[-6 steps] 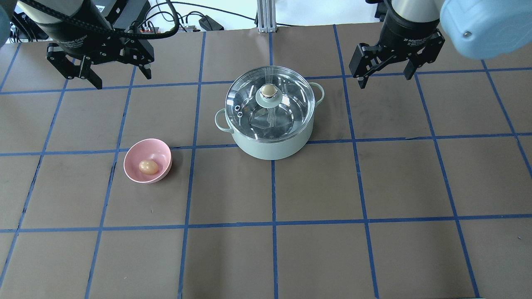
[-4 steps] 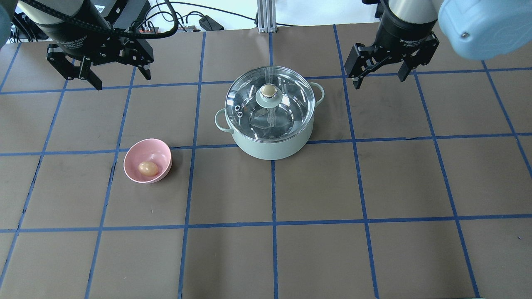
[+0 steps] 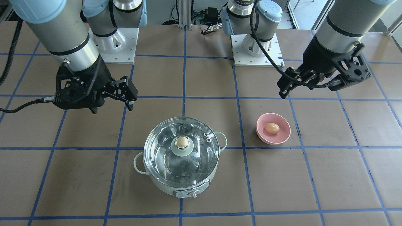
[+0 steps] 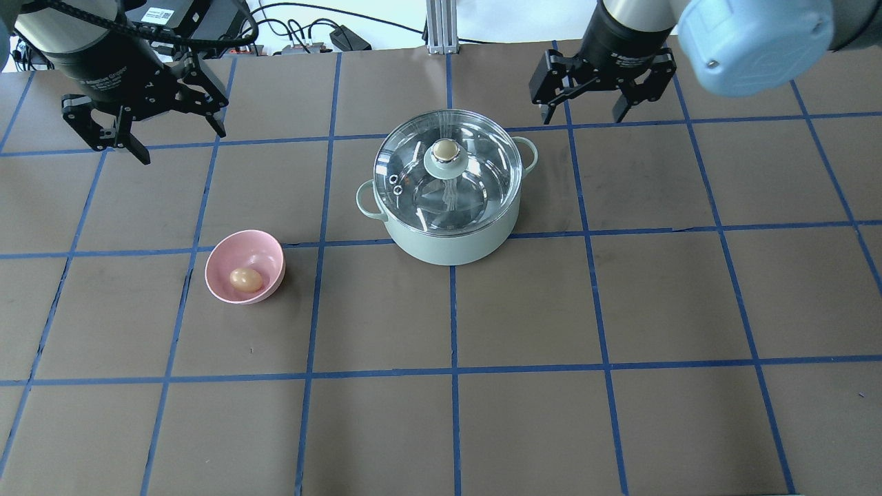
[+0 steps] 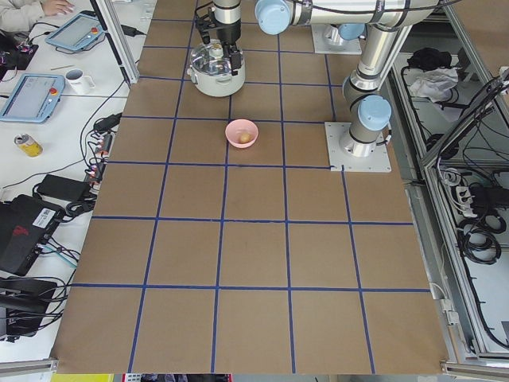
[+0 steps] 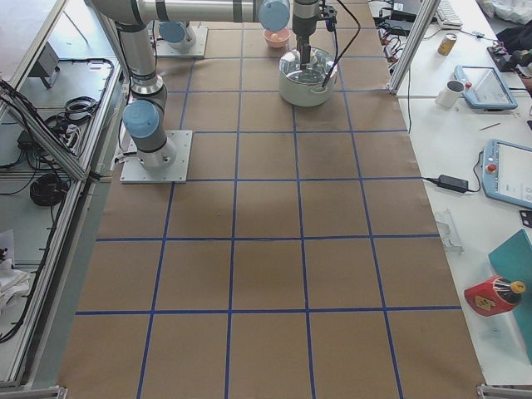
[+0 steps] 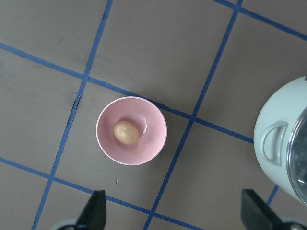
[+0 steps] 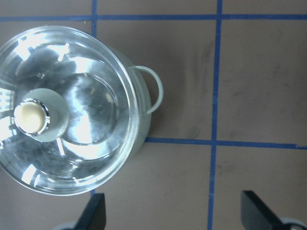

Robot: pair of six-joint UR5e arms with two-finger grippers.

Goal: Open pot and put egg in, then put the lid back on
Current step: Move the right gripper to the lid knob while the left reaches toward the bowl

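Observation:
The mint-green pot [image 4: 448, 244] stands mid-table with the glass lid [image 4: 475, 186] on it, its beige knob [image 4: 445, 148] upright. The egg [image 4: 246, 279] lies in a pink bowl [image 4: 269, 248] to the pot's left. My left gripper [image 4: 182, 145] hangs open and empty above the table, beyond the bowl; its wrist view shows the egg [image 7: 126, 132] and the bowl [image 7: 156, 143] below. My right gripper [image 4: 582, 116] hangs open and empty, just beyond and right of the pot; its wrist view shows the lid [image 8: 96, 143] and the knob [image 8: 29, 117].
The table is brown paper with a blue tape grid. The two arm bases [image 3: 256, 47] stand at the robot's side. The pot's control knob [image 3: 191, 194] faces the operators' side. Cables and an aluminium post [image 4: 437, 27] lie beyond the far edge.
My right gripper has moved left and farther back, closer to the pot's far right side. My left gripper has shifted a little left. Pot, lid, bowl and egg have not moved.

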